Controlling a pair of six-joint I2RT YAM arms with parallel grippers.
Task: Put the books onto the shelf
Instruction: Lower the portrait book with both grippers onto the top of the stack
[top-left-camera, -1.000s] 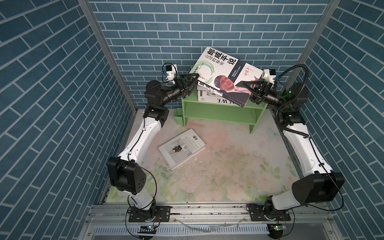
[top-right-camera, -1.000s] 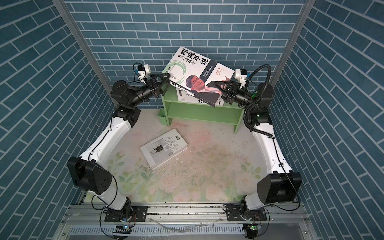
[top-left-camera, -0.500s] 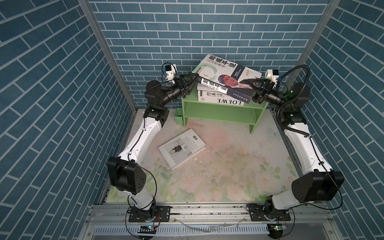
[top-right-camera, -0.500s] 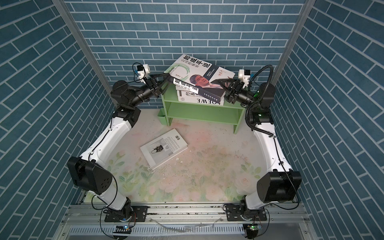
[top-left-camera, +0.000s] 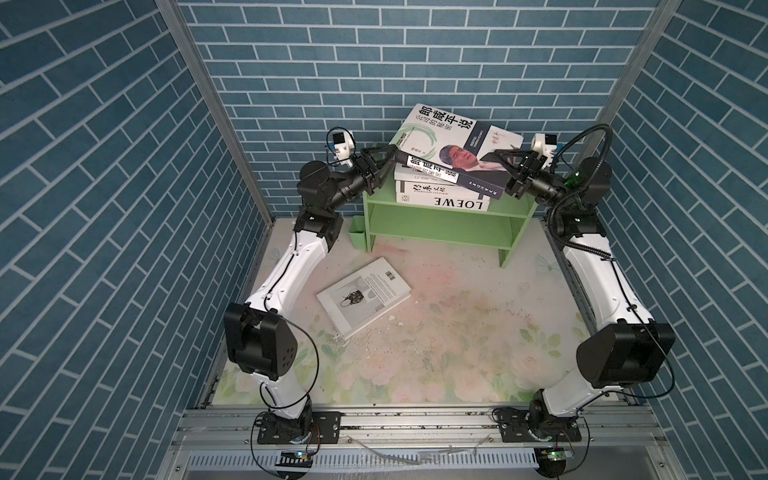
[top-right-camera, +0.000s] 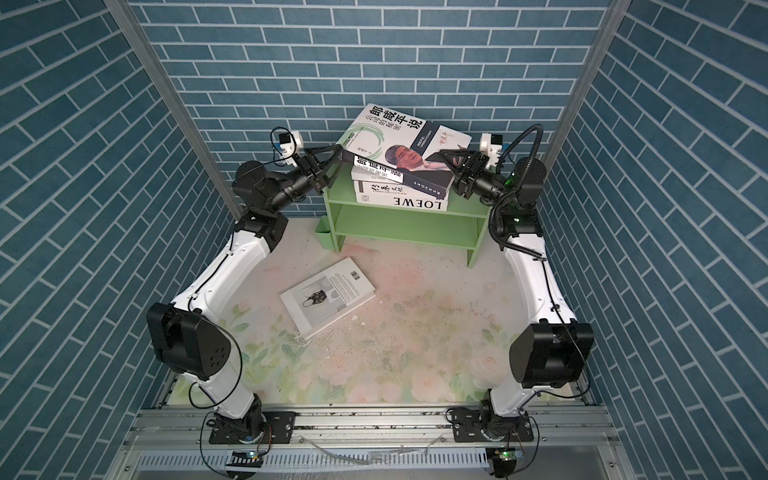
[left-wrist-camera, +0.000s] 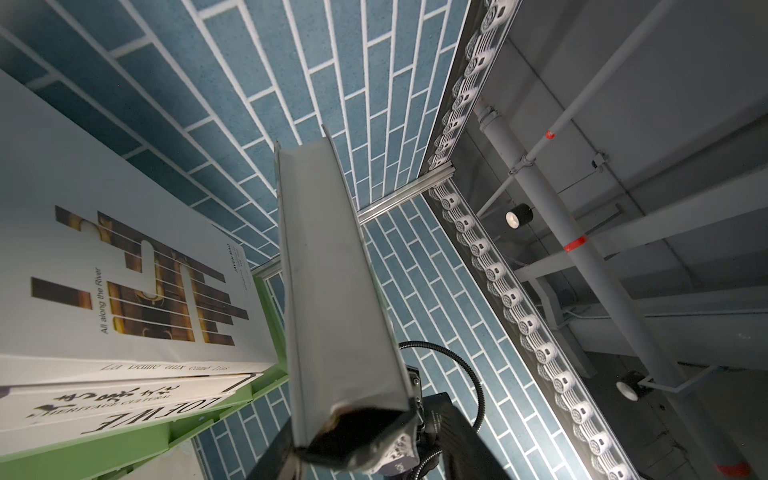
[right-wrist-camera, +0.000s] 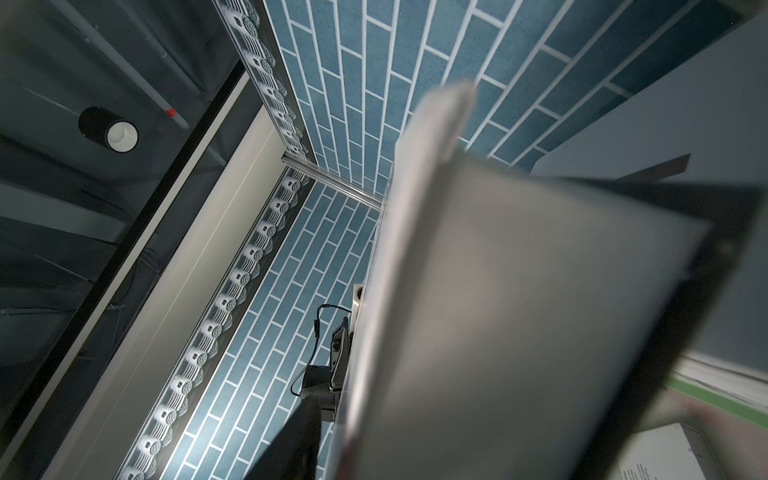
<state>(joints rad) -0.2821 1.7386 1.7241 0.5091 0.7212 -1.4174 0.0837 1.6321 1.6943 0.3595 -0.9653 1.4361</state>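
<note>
Far left, the L gripper (top-left-camera: 390, 156) (top-right-camera: 340, 153) is seen closed part-way on the left corner of the portrait book (top-left-camera: 451, 139) (top-right-camera: 401, 135), w/ the cover edge pinched between the jaws. In the left wrist view the same book (left-wrist-camera: 332, 291) is shown edge-on, running away from the cam; the fingers are not made out there.

Beside the left side panel of the shelf (top-left-camera: 440, 226) (top-right-camera: 403, 228), a small green cup (top-left-camera: 358, 237) (top-right-camera: 323, 232) is set on the floral mat (top-left-camera: 457, 332). Nearer, a loose book (top-left-camera: 363, 296) (top-right-camera: 328, 296) is laid flat on the mat, barcode side up, well apart from the shelf. White scraps (top-left-camera: 341, 338) are scattered at its near corner.

On the top tier a stack of 3 books (top-left-camera: 428, 190) (top-right-camera: 390, 190) is laid flat, LOEWE spine at the bottom, from left to ctr of the board. The portrait book is held tilted over that stack, spine edge low and far edge raised toward the brick back wall (top-left-camera: 374, 62) just behind. Whether the spine edge touches the stack cannot be told.

At right, the R gripper (top-left-camera: 503, 166) (top-right-camera: 449, 168) is closing on the book's right edge, one finger laid across the suited figure on the cover. The shelf's right side panel is found just below it. In the right wrist view the book (right-wrist-camera: 519, 311) is blurred and about a third of the frame is filled by it.
</note>
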